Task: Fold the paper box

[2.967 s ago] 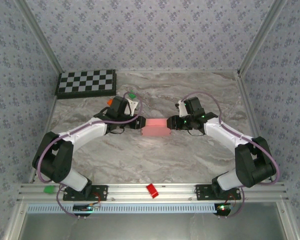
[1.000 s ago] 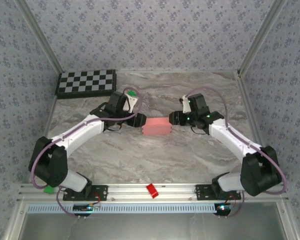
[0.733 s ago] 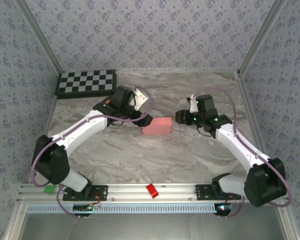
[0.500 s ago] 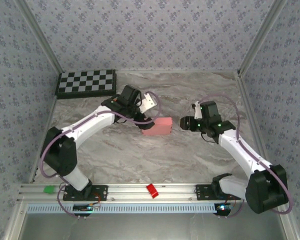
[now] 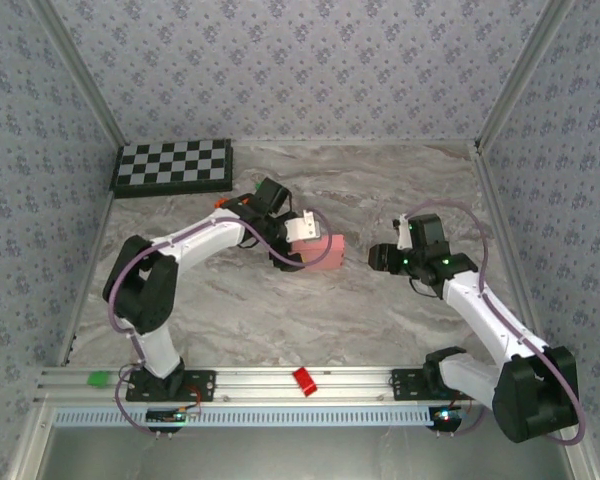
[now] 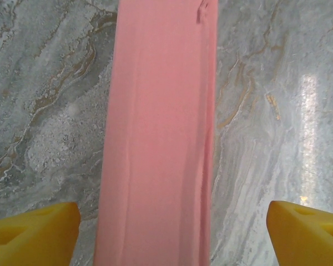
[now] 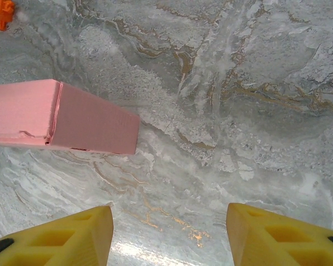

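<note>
The paper box (image 5: 329,251) is a closed flat salmon-pink box lying on the marble table. In the left wrist view the paper box (image 6: 158,138) runs lengthwise between my yellow fingertips (image 6: 33,231), with a gap on both sides. My left gripper (image 5: 298,240) hovers over its left end, open (image 6: 169,238). My right gripper (image 5: 378,258) stands open a short way to the right of the box, holding nothing. From the right wrist, the box's end face (image 7: 91,124) sits up and to the left, clear of that gripper (image 7: 169,238).
A chequerboard (image 5: 172,166) lies at the back left. A small orange bit (image 5: 220,203) sits by the left arm and shows again as the orange bit (image 7: 0,11). A red bit (image 5: 304,380) and a green bit (image 5: 99,378) rest on the front rail.
Both grippers were at the box's ends. The right gripper has drawn back to the right, away from the box. The left arm has swung over the box, which shifted and turned slightly.
</note>
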Controlling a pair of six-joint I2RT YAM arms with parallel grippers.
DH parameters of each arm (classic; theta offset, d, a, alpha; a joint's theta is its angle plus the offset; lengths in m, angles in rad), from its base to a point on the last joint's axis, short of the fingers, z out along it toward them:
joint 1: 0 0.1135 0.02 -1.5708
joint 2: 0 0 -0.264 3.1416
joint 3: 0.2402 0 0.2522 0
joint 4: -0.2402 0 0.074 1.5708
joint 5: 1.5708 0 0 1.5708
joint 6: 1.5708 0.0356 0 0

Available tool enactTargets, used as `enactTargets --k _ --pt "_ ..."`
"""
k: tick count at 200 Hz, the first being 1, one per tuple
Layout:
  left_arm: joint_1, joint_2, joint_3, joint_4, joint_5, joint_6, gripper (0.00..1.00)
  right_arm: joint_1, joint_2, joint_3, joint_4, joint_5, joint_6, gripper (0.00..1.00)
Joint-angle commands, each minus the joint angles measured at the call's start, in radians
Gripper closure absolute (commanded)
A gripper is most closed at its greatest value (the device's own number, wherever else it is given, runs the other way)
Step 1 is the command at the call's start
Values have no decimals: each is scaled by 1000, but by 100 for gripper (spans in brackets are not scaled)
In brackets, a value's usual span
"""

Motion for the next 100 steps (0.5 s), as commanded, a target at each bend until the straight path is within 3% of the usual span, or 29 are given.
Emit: enactTargets --k 1,40,100 --pt "-4 29 49 14 3 44 16 -10 -16 -5 -25 -6 -4 42" --pt "-11 42 42 34 -9 55 23 -20 -14 -15 -23 -10 -4 42" --pt "-15 38 29 74 -69 23 46 -38 -11 -23 -23 -17 -1 42"
